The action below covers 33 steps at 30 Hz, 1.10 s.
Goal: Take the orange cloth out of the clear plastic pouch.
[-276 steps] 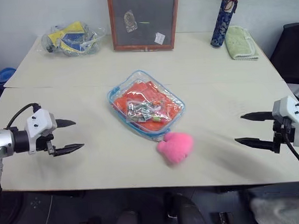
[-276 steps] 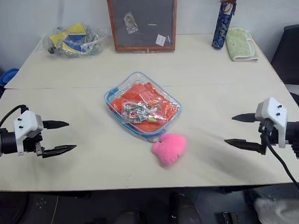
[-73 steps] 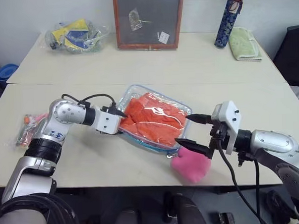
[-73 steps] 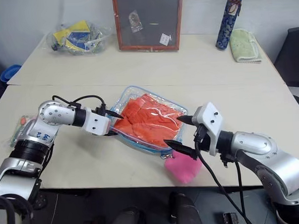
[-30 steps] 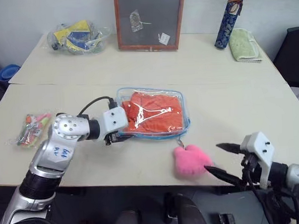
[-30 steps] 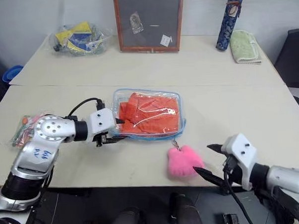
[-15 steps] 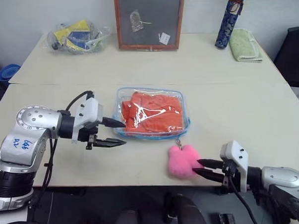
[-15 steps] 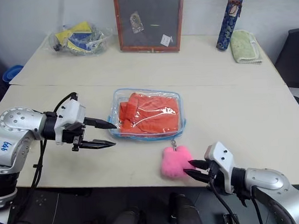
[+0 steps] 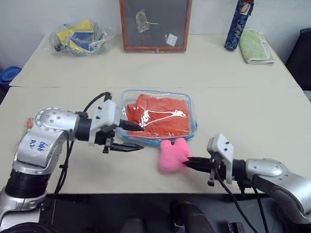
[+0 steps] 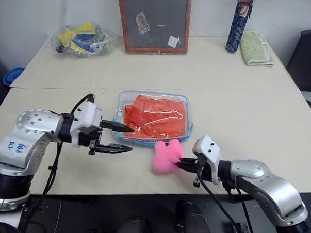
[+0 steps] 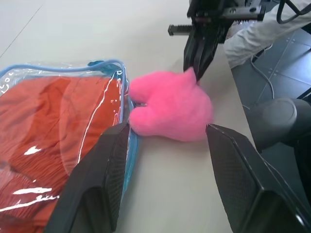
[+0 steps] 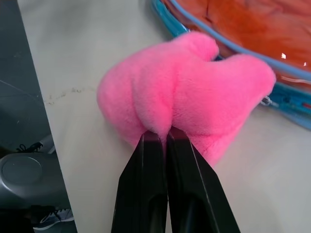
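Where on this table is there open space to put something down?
Bare table lies right of the clear plastic pouch, and between pouch and framed board. The front edge is crowded: pink fluffy ball and both grippers.

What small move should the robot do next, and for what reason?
Probably pull the pink ball gently left along the pouch's front edge. The right hand is shut on the ball, which seems to hang on the zipper. The left hand waits open at the pouch's front edge, and the orange cloth is still inside.
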{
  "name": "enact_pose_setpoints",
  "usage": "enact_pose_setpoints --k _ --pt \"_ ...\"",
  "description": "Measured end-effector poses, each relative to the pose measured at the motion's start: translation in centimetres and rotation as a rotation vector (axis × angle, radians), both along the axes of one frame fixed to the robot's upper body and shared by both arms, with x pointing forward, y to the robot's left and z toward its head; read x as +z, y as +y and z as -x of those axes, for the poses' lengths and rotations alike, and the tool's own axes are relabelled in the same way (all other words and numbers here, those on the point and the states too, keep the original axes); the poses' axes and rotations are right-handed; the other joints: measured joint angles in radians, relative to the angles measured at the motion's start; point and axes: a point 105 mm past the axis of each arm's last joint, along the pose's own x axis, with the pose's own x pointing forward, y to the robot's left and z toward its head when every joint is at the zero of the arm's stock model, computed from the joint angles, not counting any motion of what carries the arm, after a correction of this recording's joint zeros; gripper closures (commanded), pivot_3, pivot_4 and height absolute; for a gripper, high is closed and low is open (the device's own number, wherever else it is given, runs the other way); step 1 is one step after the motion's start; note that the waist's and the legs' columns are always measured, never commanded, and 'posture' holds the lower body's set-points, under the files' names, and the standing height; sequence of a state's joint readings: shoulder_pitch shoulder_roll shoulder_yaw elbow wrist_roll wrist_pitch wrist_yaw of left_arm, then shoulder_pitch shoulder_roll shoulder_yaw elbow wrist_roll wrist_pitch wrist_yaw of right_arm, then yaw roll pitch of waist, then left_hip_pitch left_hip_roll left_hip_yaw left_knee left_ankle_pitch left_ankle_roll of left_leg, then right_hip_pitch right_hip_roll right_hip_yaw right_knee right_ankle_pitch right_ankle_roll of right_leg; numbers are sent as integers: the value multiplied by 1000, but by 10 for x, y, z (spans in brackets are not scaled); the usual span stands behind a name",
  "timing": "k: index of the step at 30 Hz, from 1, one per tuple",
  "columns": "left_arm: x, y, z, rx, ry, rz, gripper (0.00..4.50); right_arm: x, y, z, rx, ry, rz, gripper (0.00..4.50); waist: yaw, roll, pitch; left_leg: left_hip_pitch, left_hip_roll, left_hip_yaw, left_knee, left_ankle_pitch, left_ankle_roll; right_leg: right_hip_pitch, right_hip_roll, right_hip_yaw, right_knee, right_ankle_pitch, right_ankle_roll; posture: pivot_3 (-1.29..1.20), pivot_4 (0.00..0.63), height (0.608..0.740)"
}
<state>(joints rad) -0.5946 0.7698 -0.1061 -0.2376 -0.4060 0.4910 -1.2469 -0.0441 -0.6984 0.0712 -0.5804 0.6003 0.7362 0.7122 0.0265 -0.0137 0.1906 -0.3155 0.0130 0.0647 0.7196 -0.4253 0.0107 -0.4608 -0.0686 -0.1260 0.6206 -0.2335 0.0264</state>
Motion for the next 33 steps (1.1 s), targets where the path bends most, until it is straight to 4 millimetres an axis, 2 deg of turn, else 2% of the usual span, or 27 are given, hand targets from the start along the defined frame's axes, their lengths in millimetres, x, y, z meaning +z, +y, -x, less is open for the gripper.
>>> enact_pose_setpoints --k 3,7,11,15,22,24,27,30,33 --pt "-9 -17 -5 -50 -2 -8 1833 -3 2 2 0 24 -10 3142 -1 0 0 0 0 0 0 0 0 1 1 0 1 0 0 0 150 740" --pt "-21 -44 -9 -147 -20 -49 1833 -7 6 7 20 32 -3 1718 -3 0 0 0 1 1 0 0 0 1 3 2 1 0 0 0 150 740" --pt "-41 -64 -7 -225 -66 -111 1833 -6 6 10 30 6 30 333 -4 0 0 0 2 3 0 0 0 1 4 4 1 0 0 0 150 740" --pt "-59 -68 -7 -273 -165 -204 1833 0 2 18 29 4 64 333 -2 0 0 0 2 2 0 0 0 0 3 5 1 0 0 0 150 740" --pt "-73 -71 -7 -287 -260 -243 1833 42 -20 27 35 -110 167 333 4 0 0 0 1 1 0 -1 1 1 1 5 -1 0 0 0 150 740" --pt "-76 -72 -10 -273 -262 -239 1833 55 -31 17 33 -191 245 333 3 0 0 0 0 2 1 -1 3 3 1 5 -2 1 1 0 150 740" --pt "-77 -72 -12 -244 -205 -220 1833 62 -50 -15 -2 -331 390 333 0 0 0 3 1 1 0 -1 3 7 2 4 -5 1 1 0 150 740" --pt "-78 -71 -12 -240 -172 -215 2423 51 -49 -37 23 -390 437 287 -1 0 0 3 1 1 -1 -1 3 7 3 4 -6 1 1 0 150 740" --pt "-77 -69 -11 -249 -160 -217 3335 36 -39 -56 76 -421 445 287 -2 0 0 2 1 2 -1 -1 3 6 3 4 -2 1 1 0 150 740"
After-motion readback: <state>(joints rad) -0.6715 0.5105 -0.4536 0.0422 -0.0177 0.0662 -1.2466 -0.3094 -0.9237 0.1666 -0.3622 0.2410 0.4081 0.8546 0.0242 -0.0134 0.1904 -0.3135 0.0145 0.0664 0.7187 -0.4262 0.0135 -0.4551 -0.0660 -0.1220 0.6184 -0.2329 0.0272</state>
